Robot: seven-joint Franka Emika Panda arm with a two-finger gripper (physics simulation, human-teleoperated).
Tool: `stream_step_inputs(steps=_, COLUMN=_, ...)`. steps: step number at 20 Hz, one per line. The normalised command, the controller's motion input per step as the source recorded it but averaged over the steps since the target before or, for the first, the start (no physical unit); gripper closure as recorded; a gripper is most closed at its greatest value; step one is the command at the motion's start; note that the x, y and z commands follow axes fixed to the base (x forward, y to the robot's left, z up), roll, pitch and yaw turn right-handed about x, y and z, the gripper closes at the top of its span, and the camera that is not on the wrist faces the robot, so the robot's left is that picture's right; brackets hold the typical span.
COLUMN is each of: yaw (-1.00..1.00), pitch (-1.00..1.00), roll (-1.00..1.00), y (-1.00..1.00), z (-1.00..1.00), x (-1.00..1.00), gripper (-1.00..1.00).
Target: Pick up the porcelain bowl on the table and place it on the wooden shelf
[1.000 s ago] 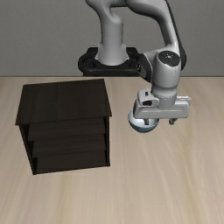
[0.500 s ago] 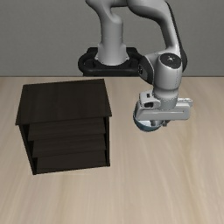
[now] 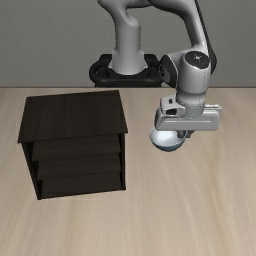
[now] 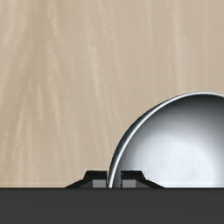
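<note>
The gripper (image 4: 112,178) is clamped on the rim of the porcelain bowl (image 4: 178,140). In the wrist view its two dark fingertips (image 4: 92,176) stand close together with the thin edge of the bowl running up between them, one finger on the outer wall and the other on the inner side. From that pinch the bowl's glossy grey-white hollow curves away to one side of the fingers, with the pale wood grain of the table (image 4: 61,79) behind it. In the exterior view the gripper (image 3: 171,132) points straight down from the white hand, and the bowl (image 3: 165,141) hangs just under it, pale and round, offset a little toward the exterior view's left of the hand. The bowl is low over the table (image 3: 200,215); whether its underside touches the surface or has cleared it cannot be told from this angle. The arm (image 3: 190,70) rises behind the hand and bends back to the dark base (image 3: 125,70) at the table's far edge. The dark wooden shelf (image 3: 75,115) stands on the table at the exterior view's left, apart from the bowl, with a strip of bare tabletop between them. Its flat top and the open tiers below it carry nothing.
</note>
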Motion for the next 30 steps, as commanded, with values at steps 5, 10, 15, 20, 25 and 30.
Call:
stream_step_inputs(steps=5, yaw=0.00, pitch=0.00, roll=0.00, y=0.00, z=1.00, x=0.00, gripper=1.00)
stream_step_inputs(steps=10, yaw=0.00, pitch=0.00, roll=0.00, y=0.00, z=1.00, x=0.00, gripper=1.00)
stream_step_inputs(steps=15, yaw=0.00, pitch=0.00, roll=0.00, y=0.00, z=1.00, x=0.00, gripper=1.00)
stream_step_inputs(steps=20, yaw=0.00, pitch=0.00, roll=0.00, y=0.00, z=1.00, x=0.00, gripper=1.00)
stream_step_inputs(steps=25, yaw=0.00, pitch=0.00, roll=0.00, y=-0.40, z=0.60, x=0.00, gripper=1.00)
stream_step_inputs(steps=30, yaw=0.00, pitch=0.00, roll=0.00, y=-1.00, z=0.00, x=0.00, gripper=1.00)
